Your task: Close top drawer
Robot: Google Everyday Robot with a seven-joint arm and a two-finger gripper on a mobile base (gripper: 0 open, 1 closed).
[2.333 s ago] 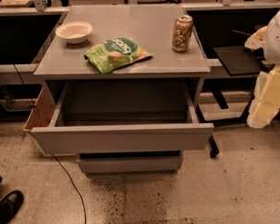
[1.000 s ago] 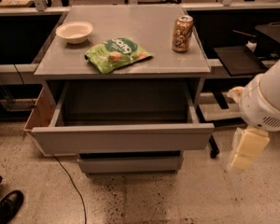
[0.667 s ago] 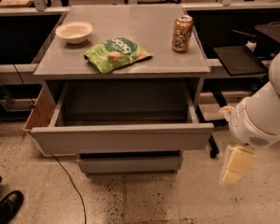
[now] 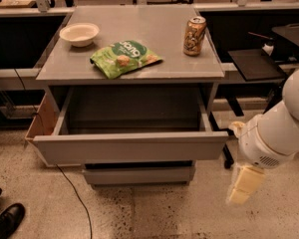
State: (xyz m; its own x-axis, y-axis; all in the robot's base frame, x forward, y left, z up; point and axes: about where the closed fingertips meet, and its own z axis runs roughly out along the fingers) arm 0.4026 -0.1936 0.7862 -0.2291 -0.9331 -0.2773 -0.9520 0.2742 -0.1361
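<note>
The top drawer (image 4: pixel 129 147) of the grey cabinet stands pulled far out toward me, and its inside looks empty. Its plain flat front faces the camera. Below it a lower grey drawer (image 4: pixel 138 175) sticks out a little. My gripper (image 4: pixel 243 185) hangs at the lower right, on the end of the white arm (image 4: pixel 279 128). It is to the right of the drawer front and lower than it, above the floor, and it touches nothing.
On the cabinet top (image 4: pixel 159 29) lie a white bowl (image 4: pixel 79 34), a green snack bag (image 4: pixel 124 57) and a soda can (image 4: pixel 194 35). A black tray (image 4: pixel 256 63) is at the right. A cable (image 4: pixel 77 195) runs over the floor, and black shoes (image 4: pixel 5 218) are at the lower left.
My arm has swung down and leftward from the right edge. The gripper is now lower and nearer the drawer's right front corner. The drawer has not moved.
</note>
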